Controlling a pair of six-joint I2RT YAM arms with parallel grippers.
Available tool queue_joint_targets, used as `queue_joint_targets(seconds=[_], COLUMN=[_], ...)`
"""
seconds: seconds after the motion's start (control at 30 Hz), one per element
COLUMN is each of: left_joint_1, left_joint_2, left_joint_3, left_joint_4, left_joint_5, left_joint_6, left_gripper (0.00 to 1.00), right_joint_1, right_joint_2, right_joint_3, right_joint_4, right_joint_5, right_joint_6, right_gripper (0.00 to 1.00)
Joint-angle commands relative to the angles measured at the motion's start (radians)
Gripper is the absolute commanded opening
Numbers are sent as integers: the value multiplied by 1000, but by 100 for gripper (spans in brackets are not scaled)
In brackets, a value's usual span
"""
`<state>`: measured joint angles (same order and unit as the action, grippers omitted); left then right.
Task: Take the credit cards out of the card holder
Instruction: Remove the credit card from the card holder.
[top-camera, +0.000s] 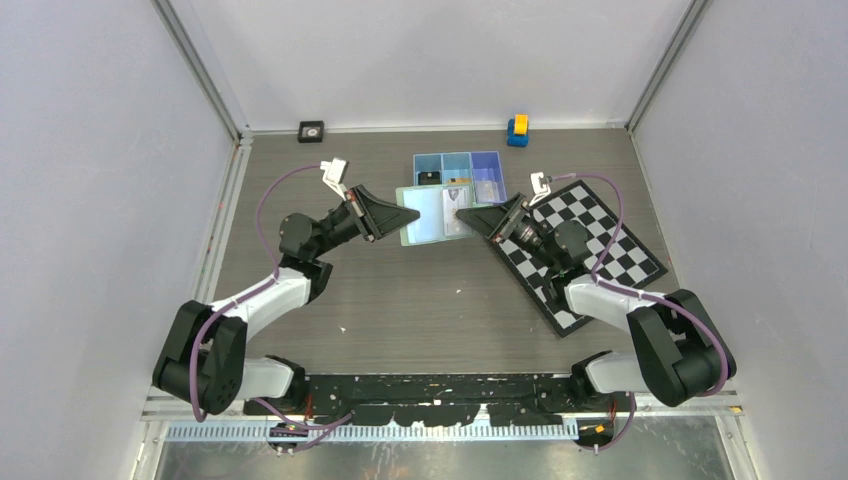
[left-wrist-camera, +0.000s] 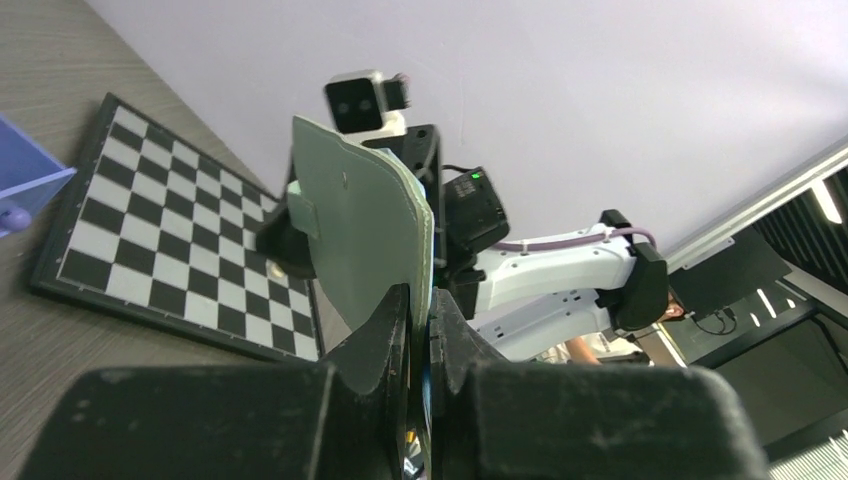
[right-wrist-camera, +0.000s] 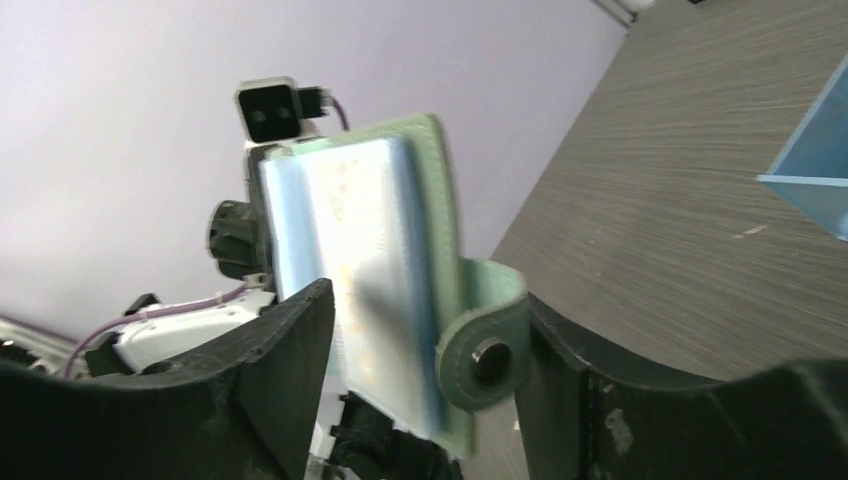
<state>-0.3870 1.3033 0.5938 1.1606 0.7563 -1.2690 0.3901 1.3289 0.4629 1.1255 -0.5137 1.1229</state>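
Observation:
The sage-green card holder (top-camera: 432, 216) hangs open above the table between my two grippers, its pale blue-grey inner faces up. My left gripper (top-camera: 403, 215) is shut on its left edge; in the left wrist view (left-wrist-camera: 420, 300) the green flap (left-wrist-camera: 365, 215) stands up out of the closed jaws. My right gripper (top-camera: 466, 218) is open, jaws wide apart around the holder's right edge. The right wrist view (right-wrist-camera: 425, 300) shows the pale blue face (right-wrist-camera: 350, 250) and the snap tab (right-wrist-camera: 487, 352) between them, the tab next to the right finger. A white card shows in the holder.
The blue three-compartment tray (top-camera: 460, 161) stands just behind the holder, with a dark item (top-camera: 430, 178), a card (top-camera: 458, 184) and a pale card (top-camera: 487, 188) in it. A checkerboard (top-camera: 600, 255) lies under my right arm. A yellow-blue toy (top-camera: 517, 130) and a black square (top-camera: 311, 130) sit at the back wall.

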Motion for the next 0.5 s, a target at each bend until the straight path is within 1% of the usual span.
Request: queue_joint_targets(seconds=[0.0,0.1,0.2,0.23,0.27,0.3,0.33,0.37,0.4,0.47], left_joint_1=[-4,-4,-4,-3,-4,-3,-3,-3,0,4], left_joint_2=[-16,-30,-38,-39,-40,-43,-48,-59,-77,-131], left_joint_3=[27,38,47,49,51,53,54,58,65,85], left_joint_4=[-131,-276,-339,-350,-363,-380,-405,-465,-561,-818], left_joint_5=[-14,-44,-52,-54,-60,-66,-80,-107,-156,-334], left_joint_6=[128,217,265,275,284,295,309,333,361,432], left_gripper=[0,0,0,0,0,2,6,16,26,46], right_joint_1=[-4,-5,-5,-5,-5,-6,-5,-5,-5,-5], right_joint_2=[-22,-35,-29,-24,-20,-19,-21,-25,-32,-56], right_joint_3=[12,10,16,20,29,39,51,58,60,63], right_joint_4=[161,137,107,95,69,29,-13,-50,-90,-194], right_joint_5=[-57,-54,-52,-52,-52,-52,-49,-41,-23,21], right_joint_6=[32,7,-8,-11,-14,-20,-33,-54,-71,-119], right_gripper=[60,44,22,17,8,3,1,0,0,1])
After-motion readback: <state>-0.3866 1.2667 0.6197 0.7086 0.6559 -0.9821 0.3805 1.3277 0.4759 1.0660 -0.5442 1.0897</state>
